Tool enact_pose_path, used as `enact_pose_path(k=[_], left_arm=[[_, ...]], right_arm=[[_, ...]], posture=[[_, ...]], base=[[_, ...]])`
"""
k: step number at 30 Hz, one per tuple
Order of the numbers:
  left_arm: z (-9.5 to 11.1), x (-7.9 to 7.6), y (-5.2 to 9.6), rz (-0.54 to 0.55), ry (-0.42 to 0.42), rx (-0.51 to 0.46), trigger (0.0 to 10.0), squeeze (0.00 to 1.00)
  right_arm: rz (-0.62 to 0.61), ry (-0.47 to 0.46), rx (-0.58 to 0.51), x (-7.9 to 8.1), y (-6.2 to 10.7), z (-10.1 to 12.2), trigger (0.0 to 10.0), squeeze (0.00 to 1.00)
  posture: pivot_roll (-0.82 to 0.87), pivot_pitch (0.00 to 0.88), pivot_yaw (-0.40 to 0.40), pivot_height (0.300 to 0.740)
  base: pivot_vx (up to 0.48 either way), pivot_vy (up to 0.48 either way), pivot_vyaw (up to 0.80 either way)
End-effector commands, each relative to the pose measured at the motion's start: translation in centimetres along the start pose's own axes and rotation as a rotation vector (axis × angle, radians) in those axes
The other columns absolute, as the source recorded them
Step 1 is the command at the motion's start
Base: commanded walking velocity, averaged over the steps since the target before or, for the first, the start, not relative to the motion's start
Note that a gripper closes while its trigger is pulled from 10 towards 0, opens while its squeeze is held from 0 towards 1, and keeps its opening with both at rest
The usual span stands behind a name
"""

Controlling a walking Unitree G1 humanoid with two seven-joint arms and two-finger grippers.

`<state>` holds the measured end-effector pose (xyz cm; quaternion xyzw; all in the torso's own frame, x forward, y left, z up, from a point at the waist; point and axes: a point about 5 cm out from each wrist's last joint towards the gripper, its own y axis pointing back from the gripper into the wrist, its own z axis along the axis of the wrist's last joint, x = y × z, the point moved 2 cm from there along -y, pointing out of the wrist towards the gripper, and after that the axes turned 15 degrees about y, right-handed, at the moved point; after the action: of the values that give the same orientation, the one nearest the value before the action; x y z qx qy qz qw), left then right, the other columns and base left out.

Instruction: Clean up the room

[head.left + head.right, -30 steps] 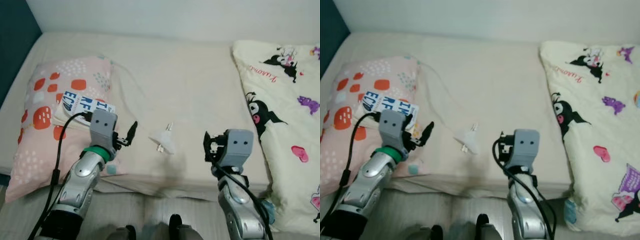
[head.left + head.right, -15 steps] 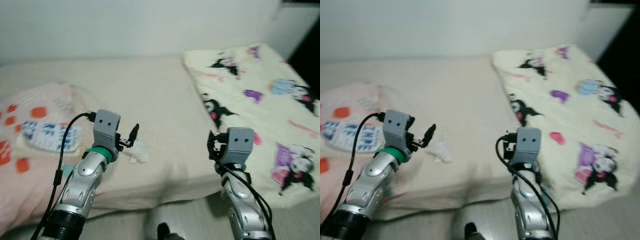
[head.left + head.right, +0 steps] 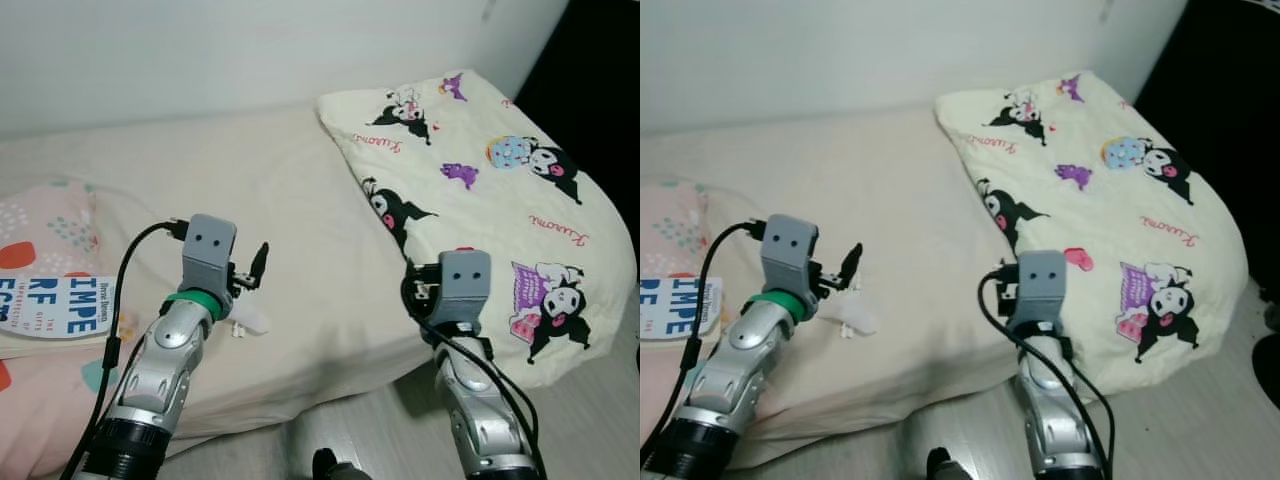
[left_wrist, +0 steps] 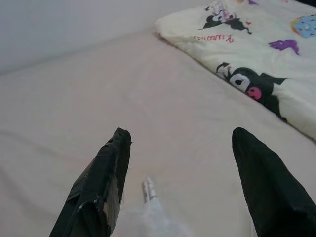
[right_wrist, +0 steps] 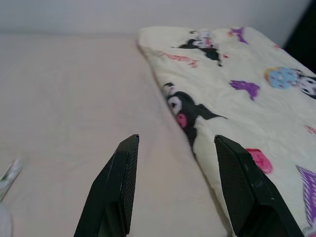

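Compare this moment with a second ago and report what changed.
The head camera swung toward the robot's right, so more of the cartoon blanket shows and the pink pillow with the book sits at the picture's left edge. Nothing was taken or released. Left gripper stays open by the crumpled white wrapper on the bed; right gripper stays open, empty.

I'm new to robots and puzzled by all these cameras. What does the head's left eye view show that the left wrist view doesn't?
The left eye view alone takes in the pink pillow, the book lying on it, and both silver arms. The left wrist view alone gives a close look past the open left gripper at the thin stick poking out of the crumpled white wrapper. Both show the beige bed sheet, the cartoon-print blanket and the white wrapper.
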<state>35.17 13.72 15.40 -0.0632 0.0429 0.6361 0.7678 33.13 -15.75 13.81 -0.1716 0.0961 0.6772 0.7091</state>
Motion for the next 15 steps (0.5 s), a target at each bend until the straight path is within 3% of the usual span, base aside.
enact_pose_path(k=[1,2,15], left_arm=[[-1.7,0.4,0.6,0.022,0.001,0.056,10.0,0.0],[-2.8,0.5,1.1,0.02,-0.019,0.084,10.0,0.0],[-4.6,0.7,2.6,0.027,-0.038,0.131,10.0,0.0]], right_arm=[[0.032,0.032,0.028,0.5,0.3,-0.9,10.0,0.0],[0.038,0.025,0.035,0.7,0.6,-1.2,10.0,0.0],[0.053,0.014,0.029,0.9,0.9,-1.0,10.0,0.0]], posture=[[-0.07,0.155,0.044,0.709],[-0.07,0.155,0.044,0.699],[-0.07,0.202,0.014,0.649]], base=[[0.0,0.0,0.0],[0.0,0.0,0.0],[0.0,0.0,0.0]])
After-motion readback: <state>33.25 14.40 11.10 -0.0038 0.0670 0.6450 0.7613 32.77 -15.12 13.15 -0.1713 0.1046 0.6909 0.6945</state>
